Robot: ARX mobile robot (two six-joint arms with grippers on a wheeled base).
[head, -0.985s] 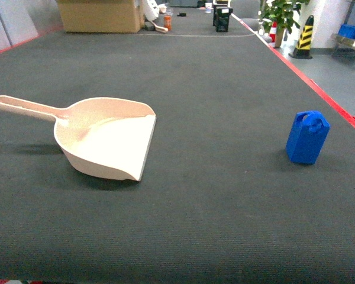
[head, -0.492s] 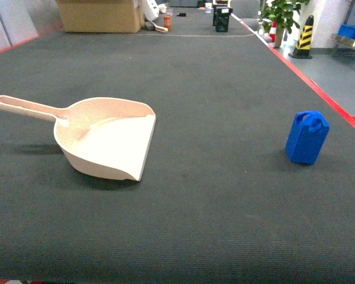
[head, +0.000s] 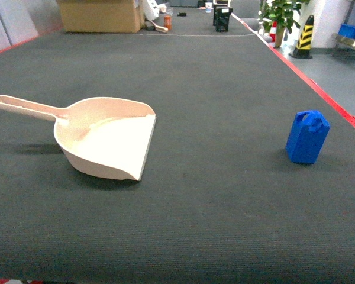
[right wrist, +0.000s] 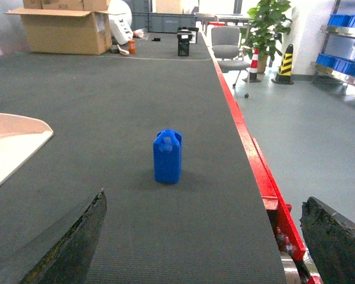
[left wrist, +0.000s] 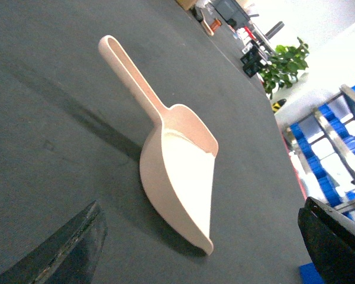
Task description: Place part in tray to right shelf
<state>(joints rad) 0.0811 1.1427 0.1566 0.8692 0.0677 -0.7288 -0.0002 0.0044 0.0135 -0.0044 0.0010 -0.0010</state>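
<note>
Dark mat [head: 213,195]: red border [head: 319,92] along right edge, broad bare stretch between items.
Blue part [head: 307,137]: upright near that border, well apart from tray [head: 106,139], ahead of and between right gripper [right wrist: 201,260] fingers [right wrist: 68,245].
Right gripper: spread wide, holding nothing.
Left gripper [left wrist: 195,266]: likewise spread, empty, tray ahead of it.
Right shelf [right wrist: 346,53]: distant, blue crates aboard.

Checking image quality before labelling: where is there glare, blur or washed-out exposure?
Head view: sharp, the beige dustpan-shaped tray floor nearly white. Left wrist view: upper right background overexposed, open finger blurred. Right wrist view: small blue jerrycan-shaped part crisp with faint shadow.
</note>
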